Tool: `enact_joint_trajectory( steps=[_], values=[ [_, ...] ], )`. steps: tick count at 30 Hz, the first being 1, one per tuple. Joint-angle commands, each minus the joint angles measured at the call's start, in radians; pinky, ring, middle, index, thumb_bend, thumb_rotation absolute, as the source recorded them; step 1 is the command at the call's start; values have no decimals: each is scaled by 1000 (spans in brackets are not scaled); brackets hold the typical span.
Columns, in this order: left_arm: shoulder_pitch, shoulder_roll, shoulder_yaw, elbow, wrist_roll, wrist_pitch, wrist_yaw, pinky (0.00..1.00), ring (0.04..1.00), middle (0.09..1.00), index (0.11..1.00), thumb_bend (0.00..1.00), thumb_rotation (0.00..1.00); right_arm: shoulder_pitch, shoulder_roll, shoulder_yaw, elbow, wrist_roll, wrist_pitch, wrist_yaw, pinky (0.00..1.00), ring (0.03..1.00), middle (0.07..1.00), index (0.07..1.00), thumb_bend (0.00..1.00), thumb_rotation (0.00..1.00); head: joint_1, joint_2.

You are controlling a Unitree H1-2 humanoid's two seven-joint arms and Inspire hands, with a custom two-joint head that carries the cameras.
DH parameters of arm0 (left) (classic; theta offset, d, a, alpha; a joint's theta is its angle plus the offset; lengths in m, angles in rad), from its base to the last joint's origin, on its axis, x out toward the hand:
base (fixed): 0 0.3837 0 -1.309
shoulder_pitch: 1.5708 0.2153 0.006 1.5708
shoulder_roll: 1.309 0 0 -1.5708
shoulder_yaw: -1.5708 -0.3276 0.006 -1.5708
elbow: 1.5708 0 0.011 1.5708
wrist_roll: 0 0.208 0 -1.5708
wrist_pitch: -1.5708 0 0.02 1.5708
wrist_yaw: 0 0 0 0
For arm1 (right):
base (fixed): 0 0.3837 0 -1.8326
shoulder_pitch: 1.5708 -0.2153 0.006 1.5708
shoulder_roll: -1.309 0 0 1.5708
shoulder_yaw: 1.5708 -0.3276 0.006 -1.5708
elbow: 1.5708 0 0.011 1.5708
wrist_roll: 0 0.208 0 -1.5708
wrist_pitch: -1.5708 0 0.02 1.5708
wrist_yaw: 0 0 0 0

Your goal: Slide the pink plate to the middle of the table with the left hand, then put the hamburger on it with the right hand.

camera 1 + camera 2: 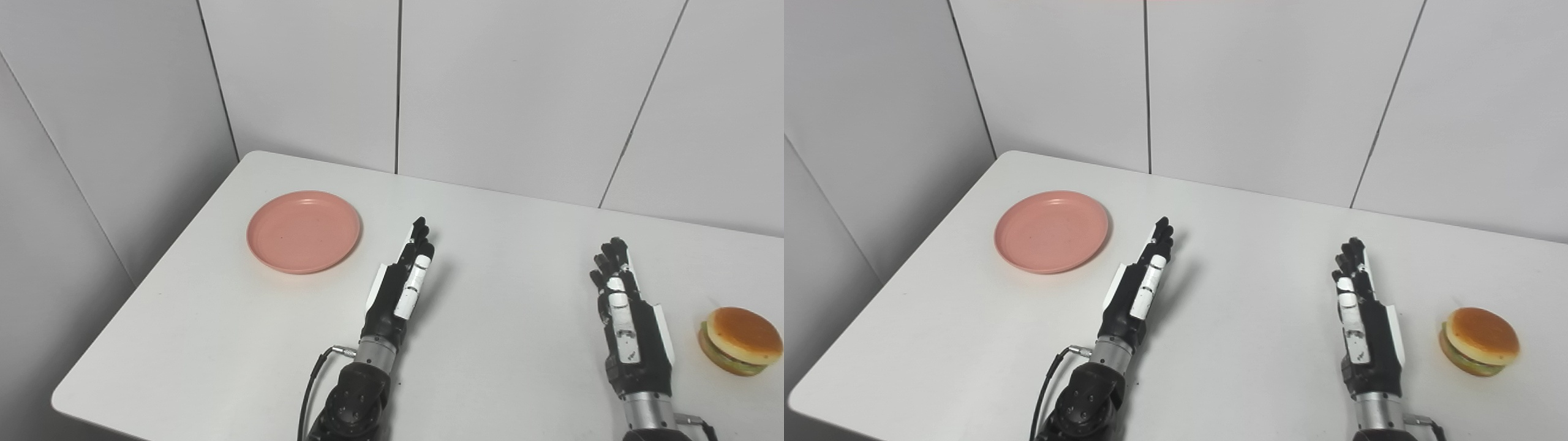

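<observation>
Pink plate (303, 231) bare on white tabletop (508, 275). Right of plate: left hand (404, 275), flat, fingers extended, nothing held. Farther right: right hand (625, 312), likewise empty; beyond, hamburger (740, 340). Nothing between.

The white surface (502, 306) has rounded corners and stands in the corner of a room. Behind it and on its left side is a wall of pale grey panels (508, 79), with thin dark seams between them.
</observation>
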Motion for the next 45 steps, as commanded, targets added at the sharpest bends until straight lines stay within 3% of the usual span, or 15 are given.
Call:
enact_joint_trajectory(
  steps=[1,7,17,25,33,37,42,45],
  values=[
    [67,-1,9,75,-13,-24,9,1000,1000,1000,1000,588,1000,80,-20,-15,83,2,-23,11,1000,1000,1000,1000,564,873,5,-3],
    [37,31,45,-6,-96,-12,-34,1000,1000,1000,1000,613,1000,80,-16,-25,89,14,-35,11,1000,1000,1000,1000,540,849,9,-7],
    [-11,82,147,-128,-159,19,-7,1000,998,997,988,692,1000,79,-22,-27,91,26,-32,27,1000,1000,1000,1000,541,853,14,-3],
    [-31,99,211,-191,-166,11,50,913,901,907,899,670,1000,78,-16,-31,93,28,-31,32,1000,1000,1000,1000,546,840,12,-4],
    [-49,149,278,-160,-179,-75,59,890,859,851,848,690,1000,77,-10,-31,94,25,-24,28,1000,1000,1000,1000,539,850,10,-6],
    [-66,181,332,-125,-176,-105,94,858,833,825,817,682,1000,82,-8,-28,79,18,-8,23,1000,1000,1000,1000,531,860,5,-5],
    [-104,219,392,-13,-194,-202,124,800,786,778,766,682,1000,80,-12,-24,83,10,-10,27,1000,1000,1000,1000,533,869,7,-7],
    [-112,239,417,14,-197,-206,152,818,782,761,729,738,1000,79,-14,-24,90,8,-13,29,1000,1000,1000,1000,549,869,7,-8]
  ],
)
